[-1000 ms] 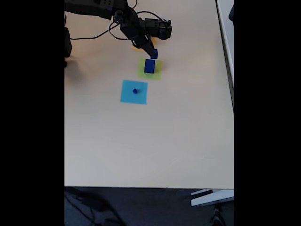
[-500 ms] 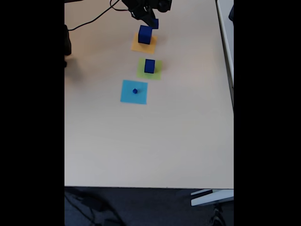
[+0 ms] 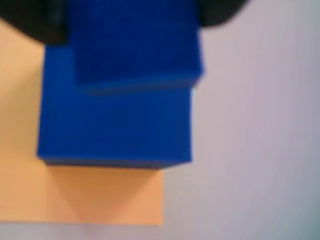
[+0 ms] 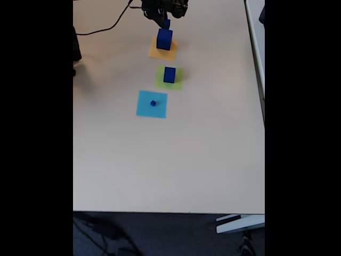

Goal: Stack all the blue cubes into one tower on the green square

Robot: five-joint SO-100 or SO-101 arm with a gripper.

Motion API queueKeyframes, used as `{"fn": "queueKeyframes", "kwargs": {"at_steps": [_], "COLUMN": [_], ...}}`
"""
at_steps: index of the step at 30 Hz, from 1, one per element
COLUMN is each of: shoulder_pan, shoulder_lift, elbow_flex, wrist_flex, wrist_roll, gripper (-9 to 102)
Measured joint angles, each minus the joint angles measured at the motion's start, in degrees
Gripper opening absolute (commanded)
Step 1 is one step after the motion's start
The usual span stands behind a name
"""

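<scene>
Blue cubes: biggest (image 4: 164, 39) on the orange square (image 4: 161, 52), a smaller one (image 3: 135, 42) pinched in the claw (image 4: 164, 22) right above it, w/ another on the green square (image 4: 169, 78). Risk: a drop here builds the tower on the wrong patch. Tiny cube (image 4: 153, 103) sits on light blue square (image 4: 151, 104), well away.

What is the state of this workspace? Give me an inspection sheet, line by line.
Surface: pale table, mostly bare.
Job's things: largest blue cube on the orange square; medium blue cube on the green square; tiny blue cube on the light blue square; small blue cube held above the largest.
Clutter: nothing seen.
Gripper: fingers shut on the small blue cube.
Cables: black cable across the table's top left.
Surroundings: dark floor below the table edge.
</scene>
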Motion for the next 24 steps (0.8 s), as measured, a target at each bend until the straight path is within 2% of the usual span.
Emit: {"fn": "queueKeyframes", "kwargs": {"at_steps": [24], "shoulder_pan": [0.1], "shoulder_lift": [-2.8], "elbow_flex": [2.5], "wrist_flex": [-5.7], "wrist_roll": [-1.1], "gripper": [2]}}
